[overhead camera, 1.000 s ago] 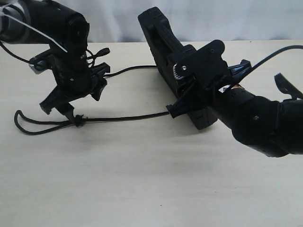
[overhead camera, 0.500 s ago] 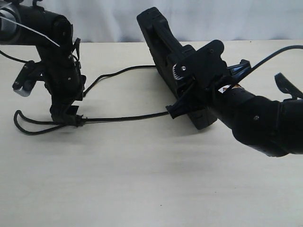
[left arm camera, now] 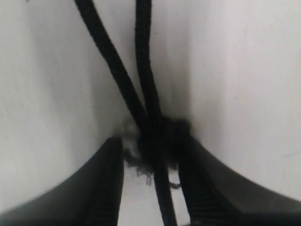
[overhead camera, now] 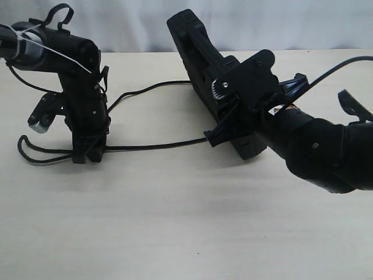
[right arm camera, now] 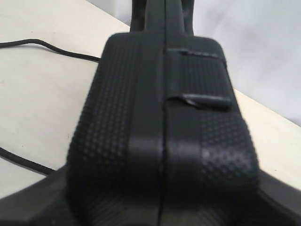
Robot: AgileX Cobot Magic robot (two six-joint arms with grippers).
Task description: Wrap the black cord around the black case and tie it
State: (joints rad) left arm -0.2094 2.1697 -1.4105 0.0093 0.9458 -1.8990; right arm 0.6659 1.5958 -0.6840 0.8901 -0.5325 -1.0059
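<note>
The black case (overhead camera: pixel 195 46) stands on its long edge, tilted across the table's middle, with my right gripper (overhead camera: pixel 233 125) shut on its near end. In the right wrist view the case (right arm camera: pixel 160 117) fills the frame between the fingers. The black cord (overhead camera: pixel 151 144) runs from the case leftward to its frayed knot and ends in a loop (overhead camera: pixel 26 154). A second strand (overhead camera: pixel 145 89) curves back toward the case. My left gripper (overhead camera: pixel 87 156) points straight down at the knot. In the left wrist view the knot (left arm camera: pixel 164 136) lies at the fingertips (left arm camera: pixel 110 155), jaws open, table showing beside the cord.
The pale table (overhead camera: pixel 175 221) spreads wide in front of both arms. A white backdrop (overhead camera: pixel 291 23) closes the far edge. Glossy arm cables (overhead camera: pixel 58 11) hang off the left arm, and another cable (overhead camera: pixel 326 73) crosses above the right arm.
My left gripper has swung to point down, dropped onto the cord's frayed knot and narrowed its fingers around it. The right gripper and the case have hardly moved.
</note>
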